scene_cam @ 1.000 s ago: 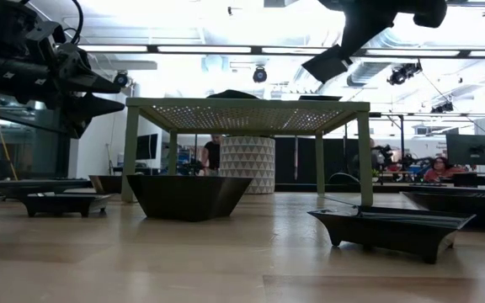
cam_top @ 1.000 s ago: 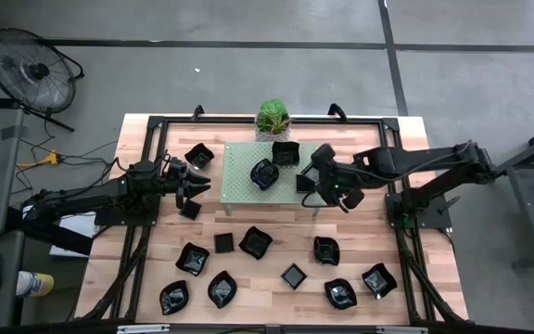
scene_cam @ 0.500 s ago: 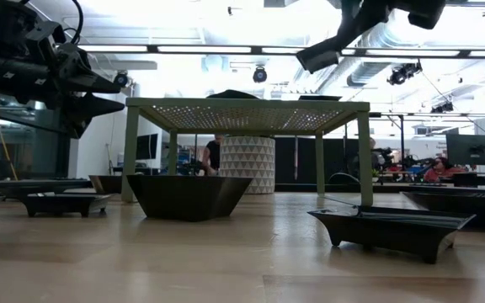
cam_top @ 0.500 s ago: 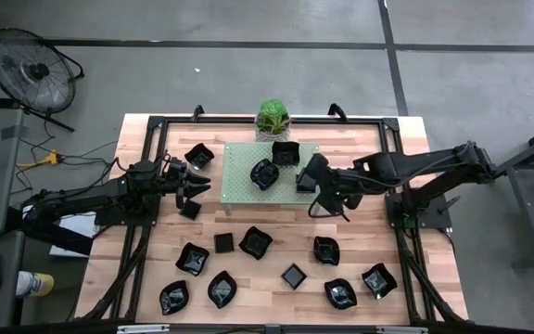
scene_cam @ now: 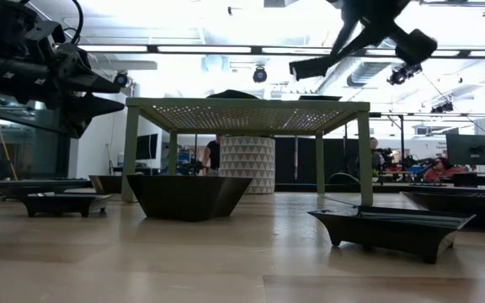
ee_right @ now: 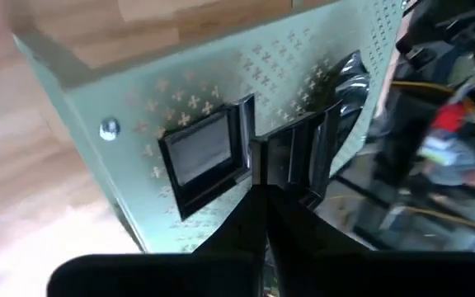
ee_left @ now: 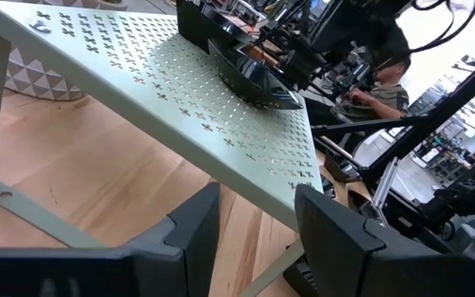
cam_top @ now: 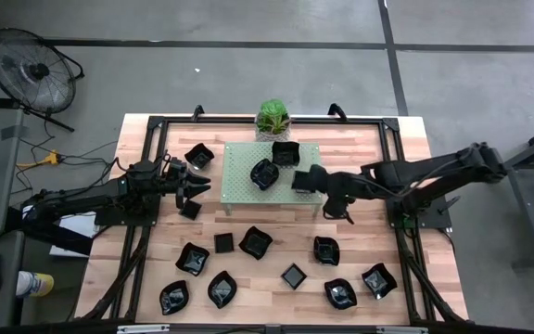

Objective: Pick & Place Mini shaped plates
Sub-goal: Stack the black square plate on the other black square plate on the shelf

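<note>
The worktop (cam_top: 360, 232) carried most of the job undone: eleven plates (cam_top: 255, 242) lay loose on the wood. Two were near the left edge beside the rack (cam_top: 244, 158). The other nine were scattered across the near half, from the near-left corner to the near-right.

The rack stood at the middle of the far edge. Three plates already sat on it, a square one (cam_top: 286, 153) at its far edge, a rounder one (cam_top: 264, 173) near its centre and a small square one near its right edge. By my judgement the task was barely begun, with three placed.

The right gripper (cam_top: 306, 179) hung above the rack's right edge. Its fingers were pinched tight with nothing between them.

The left gripper (cam_top: 199, 186) waited off the rack's left edge, raised above the wood, fingers partly spread with nothing between them.

A small plant (cam_top: 272, 118) stood on the far edge behind the rack.
</note>
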You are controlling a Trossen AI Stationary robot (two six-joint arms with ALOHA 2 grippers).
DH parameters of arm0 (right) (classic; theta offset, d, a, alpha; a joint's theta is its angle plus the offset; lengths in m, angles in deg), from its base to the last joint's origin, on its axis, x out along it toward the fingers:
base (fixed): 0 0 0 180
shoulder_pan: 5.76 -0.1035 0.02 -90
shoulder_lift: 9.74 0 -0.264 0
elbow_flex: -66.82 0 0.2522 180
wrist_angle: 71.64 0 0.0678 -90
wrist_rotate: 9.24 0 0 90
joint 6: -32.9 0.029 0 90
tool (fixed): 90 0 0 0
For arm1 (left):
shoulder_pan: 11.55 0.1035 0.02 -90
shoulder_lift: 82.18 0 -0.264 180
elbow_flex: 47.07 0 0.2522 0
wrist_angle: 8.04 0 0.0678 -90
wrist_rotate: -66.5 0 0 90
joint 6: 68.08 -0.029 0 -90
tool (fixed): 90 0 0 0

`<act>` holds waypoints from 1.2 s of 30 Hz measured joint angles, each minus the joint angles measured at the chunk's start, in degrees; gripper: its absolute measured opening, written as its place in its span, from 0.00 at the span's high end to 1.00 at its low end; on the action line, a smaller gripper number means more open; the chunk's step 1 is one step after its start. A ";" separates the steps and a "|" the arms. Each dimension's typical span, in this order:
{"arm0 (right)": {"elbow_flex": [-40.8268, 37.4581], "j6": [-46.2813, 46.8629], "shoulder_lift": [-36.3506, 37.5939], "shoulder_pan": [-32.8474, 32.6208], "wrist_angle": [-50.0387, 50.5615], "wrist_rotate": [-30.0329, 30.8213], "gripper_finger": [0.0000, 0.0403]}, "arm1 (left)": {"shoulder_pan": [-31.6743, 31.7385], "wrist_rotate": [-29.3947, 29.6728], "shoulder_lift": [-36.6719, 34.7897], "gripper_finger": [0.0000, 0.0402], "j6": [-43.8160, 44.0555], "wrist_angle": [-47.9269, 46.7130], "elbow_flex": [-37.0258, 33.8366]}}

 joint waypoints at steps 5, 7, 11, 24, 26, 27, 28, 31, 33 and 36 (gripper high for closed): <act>-4.44 -1.35 3.77 0.43 -2.93 -3.59 1.00 | 0.00 0.02 0.02 0.61 0.00 0.00 0.02; -6.54 -2.90 5.27 0.54 -4.61 -3.70 1.00 | 0.00 0.02 0.00 0.61 -0.01 0.00 0.01; -9.75 -4.58 7.71 1.59 -7.67 -5.04 1.00 | 0.00 0.02 0.01 0.61 -0.01 0.00 0.02; -16.35 -10.58 9.38 4.74 -16.23 -8.14 1.00 | 0.00 0.08 0.00 0.61 0.00 0.00 0.00; -16.60 -10.52 9.40 5.07 -16.79 -8.64 1.00 | 0.00 0.09 0.02 0.61 -0.02 0.00 0.00; -16.60 -10.52 9.38 5.26 -16.82 -8.68 1.00 | 0.00 0.09 0.02 0.61 -0.02 0.00 0.00; -16.60 -10.52 9.38 5.43 -16.82 -8.69 1.00 | 0.00 0.12 0.01 0.61 0.00 0.00 0.01; -16.60 -10.27 9.38 6.10 -16.86 -9.26 1.00 | 0.00 0.24 0.01 0.61 -0.01 0.00 0.01; -16.60 -10.13 9.36 6.39 -16.82 -9.52 1.00 | 0.00 0.24 0.02 0.61 -0.02 0.00 0.02; -16.60 -10.29 8.77 6.85 -16.75 -9.52 1.00 | 0.00 0.24 0.02 0.61 -0.02 0.00 0.02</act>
